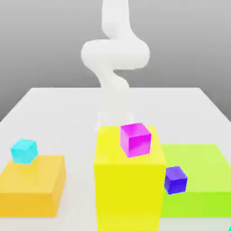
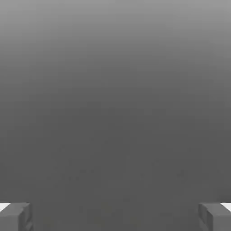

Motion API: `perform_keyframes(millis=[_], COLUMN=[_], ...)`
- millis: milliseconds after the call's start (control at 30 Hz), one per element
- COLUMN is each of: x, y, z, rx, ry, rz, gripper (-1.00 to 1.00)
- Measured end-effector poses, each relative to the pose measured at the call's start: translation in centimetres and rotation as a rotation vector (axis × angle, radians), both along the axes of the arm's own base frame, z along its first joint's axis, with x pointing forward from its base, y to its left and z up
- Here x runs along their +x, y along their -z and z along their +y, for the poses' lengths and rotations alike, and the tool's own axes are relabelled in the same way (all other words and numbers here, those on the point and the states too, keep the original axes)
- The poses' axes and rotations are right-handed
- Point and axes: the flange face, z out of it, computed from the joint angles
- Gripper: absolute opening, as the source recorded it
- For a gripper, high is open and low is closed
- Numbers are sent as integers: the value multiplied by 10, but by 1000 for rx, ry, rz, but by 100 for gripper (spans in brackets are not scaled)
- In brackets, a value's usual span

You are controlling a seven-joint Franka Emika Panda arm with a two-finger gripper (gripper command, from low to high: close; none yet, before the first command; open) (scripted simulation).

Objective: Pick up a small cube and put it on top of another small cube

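Note:
Three small cubes show in the exterior view. A magenta cube [image 1: 135, 139] sits on top of the tall yellow block [image 1: 128, 189]. On the orange block [image 1: 31, 185] at the exterior view's left rests a cyan cube [image 1: 23, 150]. A dark blue cube [image 1: 175, 179] lies on the low green block [image 1: 203, 180] at the right. The white arm [image 1: 115, 58] rises behind the yellow block. In the hand view my gripper [image 2: 115, 216] is open, its two grey fingertips [image 2: 16, 216] far apart with nothing between them, facing plain grey background.
The blocks stand on a white table [image 1: 67, 113] whose back half is bare. The yellow block is the tallest and stands between the orange and green ones, well away from the arm's base.

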Motion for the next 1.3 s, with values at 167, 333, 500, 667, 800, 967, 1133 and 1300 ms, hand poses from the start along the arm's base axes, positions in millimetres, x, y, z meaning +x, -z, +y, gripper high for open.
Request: perform_keyframes(millis=[167, 333, 500, 667, 800, 967, 1133, 1300], x=[59, 108, 144, 166, 176, 173, 157, 154], y=[49, 108, 176, 251, 316, 400, 486, 549], z=[37, 77, 121, 173, 205, 247, 286, 291], rx=[-35, -67, -97, -125, -141, -158, -171, -172], ry=[-53, -111, -173, -252, -298, -363, -425, -432], rz=[113, 220, 326, 430, 514, 619, 717, 730], gripper=[0, 0, 0, 0, 0, 0, 0, -100])
